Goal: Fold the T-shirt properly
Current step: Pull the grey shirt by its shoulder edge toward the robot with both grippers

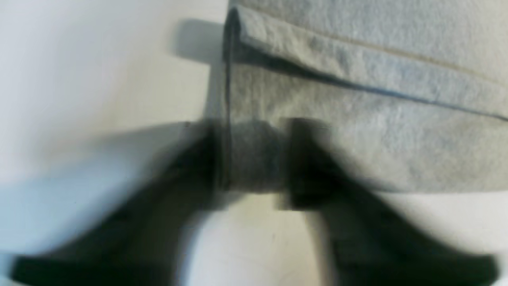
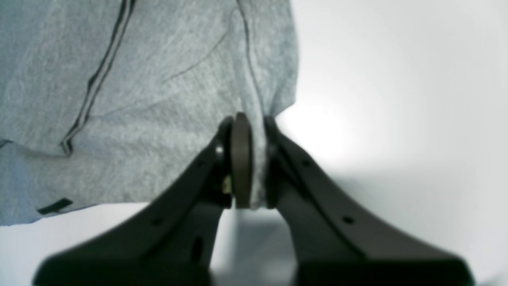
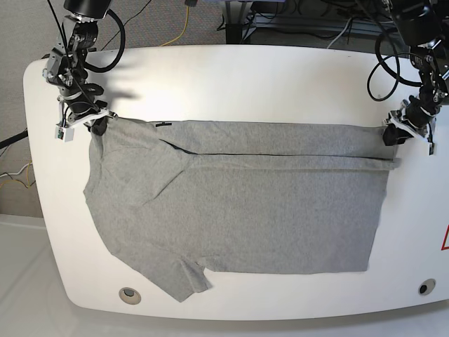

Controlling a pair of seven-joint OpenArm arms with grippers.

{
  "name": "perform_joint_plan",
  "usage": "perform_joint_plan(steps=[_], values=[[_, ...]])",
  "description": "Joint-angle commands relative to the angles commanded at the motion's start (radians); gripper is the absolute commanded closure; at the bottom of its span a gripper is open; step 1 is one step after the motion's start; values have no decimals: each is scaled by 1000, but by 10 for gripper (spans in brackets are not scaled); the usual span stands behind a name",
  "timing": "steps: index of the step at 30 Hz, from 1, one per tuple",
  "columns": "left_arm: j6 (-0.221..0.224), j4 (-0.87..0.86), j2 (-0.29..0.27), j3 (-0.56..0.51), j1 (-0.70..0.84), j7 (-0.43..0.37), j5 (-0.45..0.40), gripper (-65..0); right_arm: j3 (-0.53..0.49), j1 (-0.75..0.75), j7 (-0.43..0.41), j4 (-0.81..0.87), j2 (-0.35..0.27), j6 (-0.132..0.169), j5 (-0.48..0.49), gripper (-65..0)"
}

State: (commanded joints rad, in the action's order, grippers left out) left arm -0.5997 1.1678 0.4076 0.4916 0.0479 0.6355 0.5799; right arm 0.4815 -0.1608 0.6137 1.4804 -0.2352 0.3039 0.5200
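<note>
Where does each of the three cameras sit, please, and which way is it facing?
Left wrist: on the left arm, looking along the left gripper, whose black fingers stand open over the heather-grey cotton T-shirt at a folded edge.
Right wrist: on the right arm, looking along the right gripper, shut on the shirt's edge.
Base: high, looking down on the white table; both arms show at the shirt's far corners.
Shared: all three show the shirt and table.

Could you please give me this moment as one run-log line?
stage: lengthwise fold | T-shirt: flat on table, far edge folded over | left claw: open over hem corner | right claw: shut on shoulder corner
</note>
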Motion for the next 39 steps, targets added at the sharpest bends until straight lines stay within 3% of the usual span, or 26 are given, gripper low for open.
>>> perform_joint_plan(steps=[21, 31, 39], values=[[0, 38, 14, 58, 116, -11, 29, 0, 5, -70, 23, 56, 3, -4, 10, 0], [-11, 225, 22, 69, 356, 8, 73, 0, 7, -235, 61, 230, 8, -5, 23, 0], [-17, 295, 17, 100, 487, 18, 71, 0, 9, -329, 64, 233, 9, -4, 1, 0]])
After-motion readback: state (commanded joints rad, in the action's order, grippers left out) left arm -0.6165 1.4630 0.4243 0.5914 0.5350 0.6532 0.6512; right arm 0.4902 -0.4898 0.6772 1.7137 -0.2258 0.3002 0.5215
